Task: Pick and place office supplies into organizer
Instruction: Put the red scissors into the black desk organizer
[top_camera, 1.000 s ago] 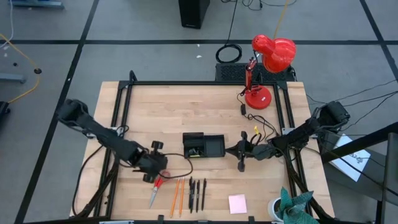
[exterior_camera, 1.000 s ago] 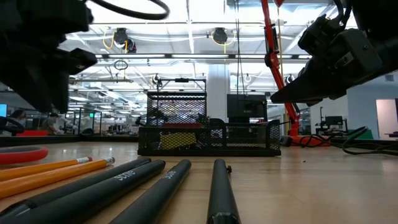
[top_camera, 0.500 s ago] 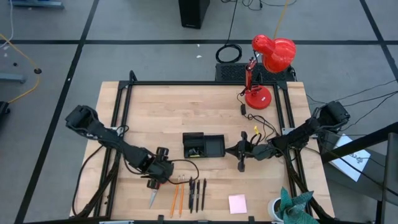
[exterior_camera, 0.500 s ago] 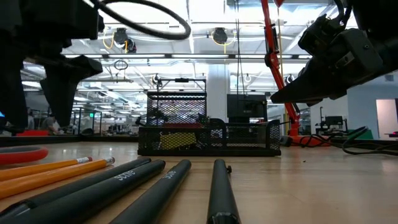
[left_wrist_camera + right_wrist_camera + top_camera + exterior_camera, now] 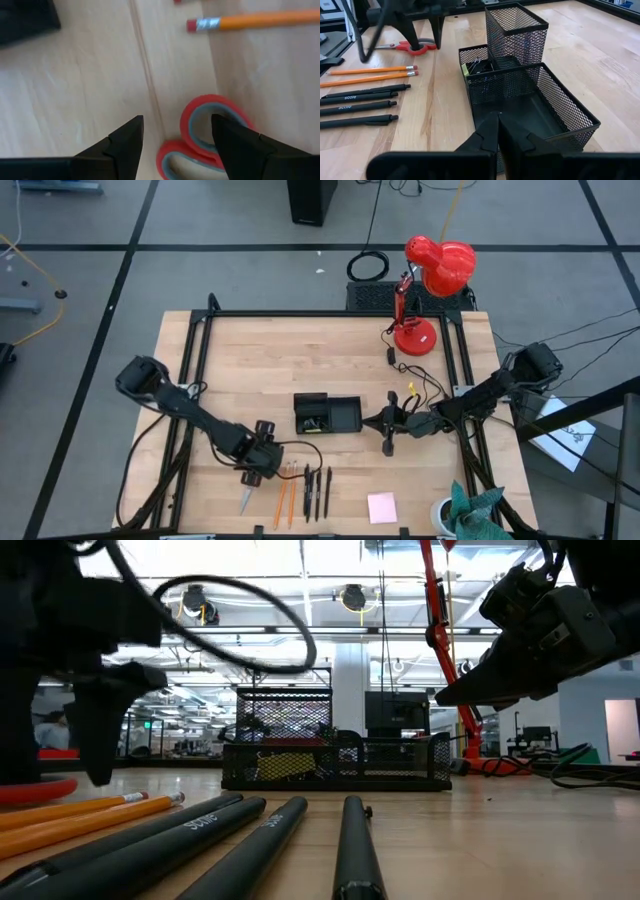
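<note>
Table (image 5: 260, 360): wood, lamp (image 5: 430, 290) at rear.
Left gripper (image 5: 175, 132): now lowered over scissors (image 5: 210, 130), fingers newly spread; grasp likely next.
Right gripper (image 5: 497, 131): closed, beside organizer (image 5: 328, 416).
Scissors: front-left, ungrasped.

We see a light wooden table (image 5: 260, 360) bearing a black mesh organizer (image 5: 327, 415) and a red desk lamp (image 5: 415, 335). Along its near edge lie red-handled scissors (image 5: 246, 495), two orange pencils (image 5: 284, 500), four black pens (image 5: 318, 493) and a pink sticky-note pad (image 5: 381, 507).

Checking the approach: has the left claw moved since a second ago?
Yes. The left claw lowered toward the table, ending open over the scissors handles.
</note>
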Robot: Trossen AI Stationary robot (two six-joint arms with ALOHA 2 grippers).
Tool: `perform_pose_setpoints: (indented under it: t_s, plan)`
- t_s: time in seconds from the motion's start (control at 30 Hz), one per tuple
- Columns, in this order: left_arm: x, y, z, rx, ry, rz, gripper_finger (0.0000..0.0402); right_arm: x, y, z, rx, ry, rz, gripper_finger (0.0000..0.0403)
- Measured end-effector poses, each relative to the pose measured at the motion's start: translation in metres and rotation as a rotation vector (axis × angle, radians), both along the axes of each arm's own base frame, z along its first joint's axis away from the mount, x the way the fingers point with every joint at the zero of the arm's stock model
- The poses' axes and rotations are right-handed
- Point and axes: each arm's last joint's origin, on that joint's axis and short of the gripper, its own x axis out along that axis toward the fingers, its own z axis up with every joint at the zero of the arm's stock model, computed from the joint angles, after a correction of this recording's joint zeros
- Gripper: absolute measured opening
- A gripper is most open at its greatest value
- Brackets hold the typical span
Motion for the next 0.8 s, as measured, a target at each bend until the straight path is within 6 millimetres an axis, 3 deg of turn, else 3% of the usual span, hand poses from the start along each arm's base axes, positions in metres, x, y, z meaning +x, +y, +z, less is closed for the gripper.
perform_pose_setpoints:
  t_s: [0.37,0.5,0.7,0.8]
  plan:
    - [0.001,-0.007,-0.015,0.054,0.011,-0.059,0.0228,0.0,0.0,0.0,0.0,0.0,0.0,0.0004]
    - [0.001,-0.01,-0.015,0.047,0.009,-0.082,0.0169,0.0,0.0,0.0,0.0,0.0,0.0,0.0004]
    - [0.001,-0.011,-0.016,0.018,0.021,-0.095,0.0039,0.0,0.0,0.0,0.0,0.0,0.0,0.0004]
    - [0.0,-0.011,-0.015,0.036,0.012,-0.114,0.0016,0.0,0.0,0.0,0.0,0.0,0.0,0.0004]
